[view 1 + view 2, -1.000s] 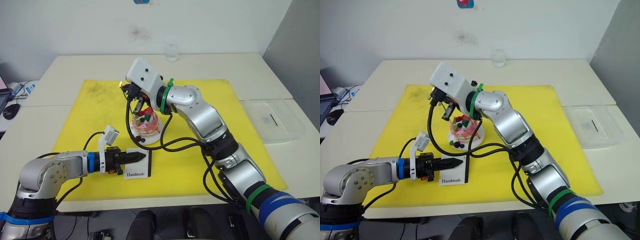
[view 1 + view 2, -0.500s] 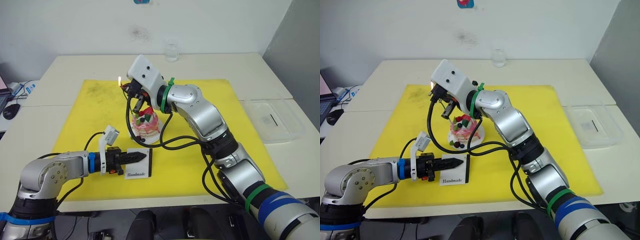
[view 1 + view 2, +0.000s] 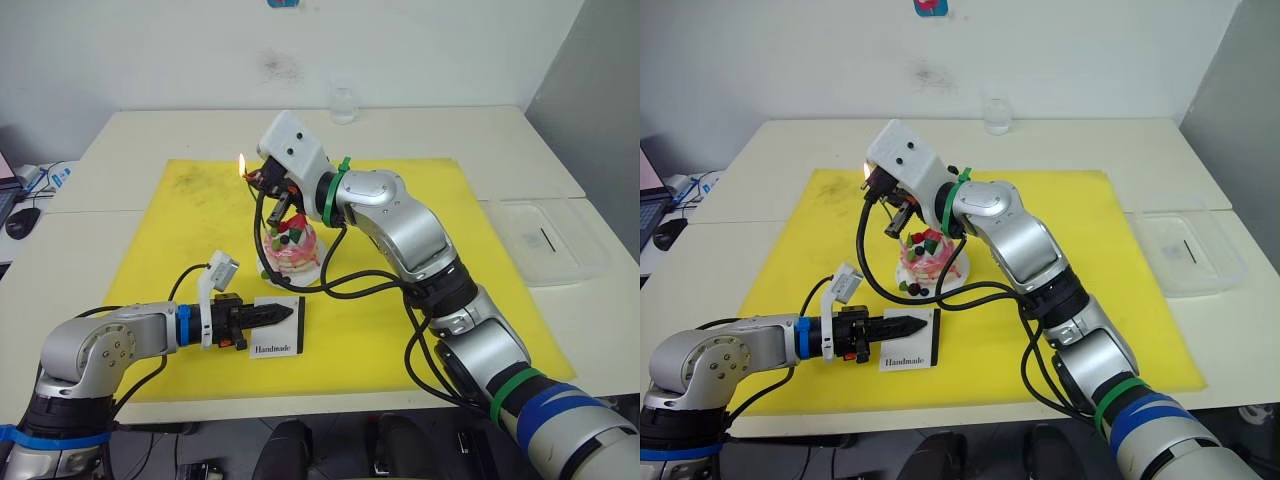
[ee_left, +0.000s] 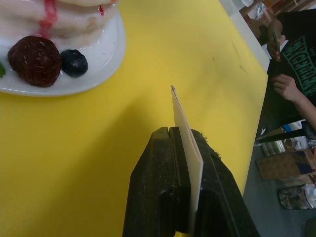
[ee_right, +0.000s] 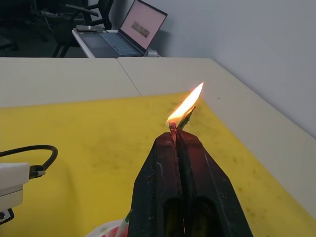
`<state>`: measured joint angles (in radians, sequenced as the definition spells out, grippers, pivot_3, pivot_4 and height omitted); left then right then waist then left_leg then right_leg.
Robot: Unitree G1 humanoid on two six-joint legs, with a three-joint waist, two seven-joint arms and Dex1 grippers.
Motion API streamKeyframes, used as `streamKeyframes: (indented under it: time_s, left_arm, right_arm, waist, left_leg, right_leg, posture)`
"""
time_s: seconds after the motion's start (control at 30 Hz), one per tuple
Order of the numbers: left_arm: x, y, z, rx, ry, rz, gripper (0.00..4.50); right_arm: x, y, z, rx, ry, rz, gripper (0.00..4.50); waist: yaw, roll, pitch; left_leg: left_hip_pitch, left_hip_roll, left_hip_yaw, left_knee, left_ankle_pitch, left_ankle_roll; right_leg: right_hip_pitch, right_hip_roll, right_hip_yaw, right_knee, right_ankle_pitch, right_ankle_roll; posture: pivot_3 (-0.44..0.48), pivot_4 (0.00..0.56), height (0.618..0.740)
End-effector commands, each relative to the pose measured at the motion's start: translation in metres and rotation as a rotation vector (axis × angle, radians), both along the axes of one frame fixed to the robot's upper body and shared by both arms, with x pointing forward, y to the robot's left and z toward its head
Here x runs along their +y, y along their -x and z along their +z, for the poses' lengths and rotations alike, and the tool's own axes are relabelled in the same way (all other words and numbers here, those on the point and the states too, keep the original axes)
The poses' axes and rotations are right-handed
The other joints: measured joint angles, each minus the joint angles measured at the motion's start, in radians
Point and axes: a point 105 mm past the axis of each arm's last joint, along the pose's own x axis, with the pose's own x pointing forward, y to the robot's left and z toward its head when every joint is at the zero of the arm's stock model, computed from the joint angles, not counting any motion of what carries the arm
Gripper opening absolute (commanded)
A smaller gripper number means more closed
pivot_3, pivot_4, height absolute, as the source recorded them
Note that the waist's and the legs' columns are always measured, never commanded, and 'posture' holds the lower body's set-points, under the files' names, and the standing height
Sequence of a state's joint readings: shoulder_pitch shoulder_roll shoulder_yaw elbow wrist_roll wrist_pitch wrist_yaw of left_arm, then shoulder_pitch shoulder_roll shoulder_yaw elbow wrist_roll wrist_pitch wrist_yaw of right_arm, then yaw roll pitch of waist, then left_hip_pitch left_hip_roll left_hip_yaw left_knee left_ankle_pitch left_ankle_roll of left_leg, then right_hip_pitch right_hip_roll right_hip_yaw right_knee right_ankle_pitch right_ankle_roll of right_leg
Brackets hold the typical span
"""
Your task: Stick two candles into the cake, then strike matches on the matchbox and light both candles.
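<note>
Lighting step in hand, judging by the flame: best done by holding the burning match [image 5: 181, 120] still and keeping only the flame at the candle tip, steadily enough not to blow it out, and moving off before the fire reaches the black fingertips. Worth keeping the wrist and its cables off the cake.

Right jaws [image 5: 176, 140] pressed together, pinching the short dark match by its stub; flame leaning up and away, with very little stick left beyond the tips. Held above and just behind the small round pink-and-white cake [image 3: 290, 250] on its white plate [image 3: 271, 273], over the yellow mat [image 3: 200, 210]. Thin sticks rising from the cake beneath the wrist, a reddish one [image 3: 297, 218] among them; too small to tell the wicks or whether either burns. Flame at the tip of the thin green one, on the far left side of the cake.

Left jaws [image 4: 180, 143] closed on the flat white rectangular matchbox [image 3: 276, 331], gripping it edge-on away from its black strip, resting low on the mat near the cake's front and well apart from the flame. Good to hold it motionless there.
</note>
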<state>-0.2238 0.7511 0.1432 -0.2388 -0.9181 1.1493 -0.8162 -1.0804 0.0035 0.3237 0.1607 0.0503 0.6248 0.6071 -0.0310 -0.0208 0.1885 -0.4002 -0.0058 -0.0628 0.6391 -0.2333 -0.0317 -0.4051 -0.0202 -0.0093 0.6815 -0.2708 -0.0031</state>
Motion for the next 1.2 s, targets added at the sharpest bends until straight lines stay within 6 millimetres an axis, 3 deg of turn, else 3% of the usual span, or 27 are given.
streamKeyframes:
  time_s: [0.03,0.53,1.0,1.2]
  left_arm:
    - [-0.003,0.000,0.006,-0.029,0.006,-0.012,0.00]
    - [-0.003,0.000,0.006,-0.030,0.007,-0.011,0.00]
    - [-0.003,-0.001,0.006,-0.033,0.008,-0.011,0.00]
    - [-0.002,0.000,0.006,-0.031,0.007,-0.009,0.00]
  right_arm:
    - [0.001,0.008,0.022,-0.054,-0.052,0.020,0.03]
    - [-0.002,0.028,0.022,-0.024,-0.037,0.099,0.03]
    - [0.000,0.012,0.012,0.009,-0.031,0.047,0.03]
    - [-0.012,0.024,0.018,-0.005,-0.023,0.090,0.03]
  waist:
    - [0.000,0.000,0.000]
    - [0.000,0.000,0.000]
    - [0.000,0.000,0.000]
    - [0.002,0.000,0.000]
  left_leg:
    - [0.000,0.000,0.000,0.000,0.000,0.000]
    - [0.000,0.000,0.000,0.000,0.000,0.000]
    - [0.000,0.000,0.000,0.000,0.000,0.000]
    - [0.000,0.000,0.000,0.000,0.000,0.000]
  right_leg:
    - [0.000,0.000,0.000,0.000,0.000,0.000]
    - [0.000,0.000,0.000,0.000,0.000,0.000]
    - [0.000,0.000,0.000,0.000,0.000,0.000]
    - [0.000,0.000,0.000,0.000,0.000,0.000]
  posture:
    - [0.000,0.150,0.740]
    - [0.000,0.150,0.740]
    - [0.000,0.150,0.740]
    - [0.000,0.150,0.740]
